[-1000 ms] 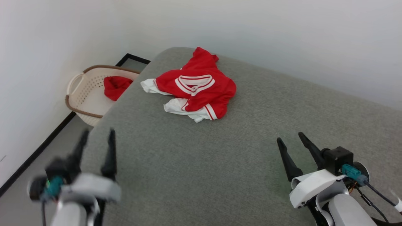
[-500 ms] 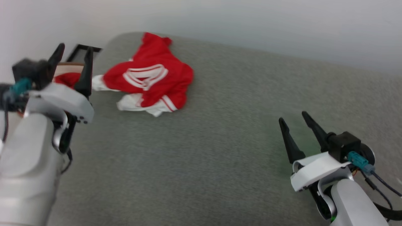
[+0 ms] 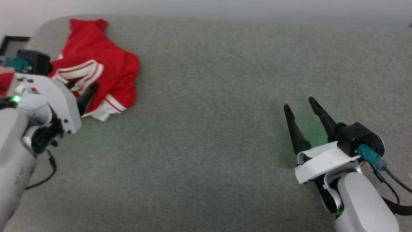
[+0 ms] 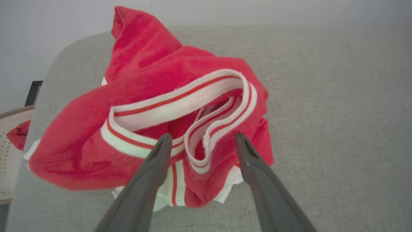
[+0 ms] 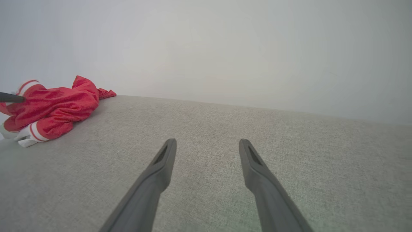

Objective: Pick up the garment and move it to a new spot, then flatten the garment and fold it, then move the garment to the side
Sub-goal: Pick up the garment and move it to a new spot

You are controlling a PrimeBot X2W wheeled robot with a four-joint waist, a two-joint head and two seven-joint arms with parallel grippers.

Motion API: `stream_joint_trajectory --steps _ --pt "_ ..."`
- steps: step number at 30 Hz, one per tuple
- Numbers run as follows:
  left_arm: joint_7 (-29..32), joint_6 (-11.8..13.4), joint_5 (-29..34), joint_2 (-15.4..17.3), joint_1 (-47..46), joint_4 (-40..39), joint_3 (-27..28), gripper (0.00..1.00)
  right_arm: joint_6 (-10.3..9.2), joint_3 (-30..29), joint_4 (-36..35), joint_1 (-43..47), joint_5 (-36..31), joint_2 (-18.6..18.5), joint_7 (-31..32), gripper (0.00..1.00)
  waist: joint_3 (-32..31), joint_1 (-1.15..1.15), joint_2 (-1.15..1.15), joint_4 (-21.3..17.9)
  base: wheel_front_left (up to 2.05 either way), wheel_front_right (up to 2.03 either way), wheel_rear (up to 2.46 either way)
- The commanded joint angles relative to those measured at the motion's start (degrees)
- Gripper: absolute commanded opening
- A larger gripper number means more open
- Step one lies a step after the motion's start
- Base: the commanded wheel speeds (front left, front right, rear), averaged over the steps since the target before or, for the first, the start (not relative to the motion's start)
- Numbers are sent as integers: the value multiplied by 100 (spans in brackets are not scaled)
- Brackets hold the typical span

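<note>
The garment [image 3: 106,64] lies crumpled at the far left end of the grey surface [image 3: 209,135], red with white sleeves and a striped collar band; its lettering is hidden. My left gripper [image 3: 79,90] hangs open just over the garment's near side. In the left wrist view the garment [image 4: 145,74] is close ahead, and the left gripper [image 4: 202,137] has one fingertip on each side of the looped striped collar. My right gripper [image 3: 298,103] stands open over bare grey surface at the lower right, far from the garment [image 5: 54,109]. The right gripper [image 5: 208,141] holds nothing.
A pale perforated basket [image 4: 8,154] stands beyond the surface's left end, with a plain red cloth lump [image 4: 17,135] inside. A light wall runs behind the far edge. Bare grey fabric stretches across the middle and right of the surface.
The head camera has swung, shifting the scene leftward. My left arm has come down and reached forward, from the near left edge to the garment. The right gripper has shifted across and come down slightly.
</note>
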Motion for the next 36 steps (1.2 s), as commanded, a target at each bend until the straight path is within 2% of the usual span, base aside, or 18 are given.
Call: stream_joint_trajectory --steps 1,11,21,22,23,24,25,28,34,36 --pt "57 12 -172 136 -99 -30 -175 100 -2 -30 -38 -100 -46 12 -4 100 326 0 0 -322 0 0 0" --pt "215 11 -930 465 -371 367 -946 100 -2 -1 -292 -280 -170 0 -3 100 844 0 0 -671 0 0 0" --pt "841 12 -1729 254 -107 702 -1475 100 -2 74 -606 -245 -255 95 -3 100 1033 0 0 -833 0 0 0" --pt "839 12 -1772 247 -92 703 -1514 98 -2 90 -628 -248 -264 97 -3 100 1027 0 0 -832 0 0 0" --pt "823 12 -1815 246 -86 707 -1547 52 -2 104 -643 -261 -270 98 -3 100 1022 0 0 -828 0 0 0" --pt "772 11 -1867 236 -85 706 -1561 30 -2 110 -655 -276 -275 99 -3 100 1008 0 0 -820 0 0 0" --pt "709 10 -1915 223 -83 700 -1571 2 -1 110 -663 -283 -275 99 -4 100 983 0 0 -811 0 0 0" --pt "392 6 -1923 267 -162 662 -1574 0 -2 108 -645 -277 -253 107 -4 100 874 0 0 -787 0 0 0" --pt "-713 -7 -1690 573 -499 460 -1620 0 -2 97 -545 -134 -130 144 -3 100 488 0 0 -783 0 0 0" --pt "-869 -6 -1638 648 -559 434 -1660 0 -2 88 -529 -105 -105 151 -3 100 412 0 0 -789 0 0 0"
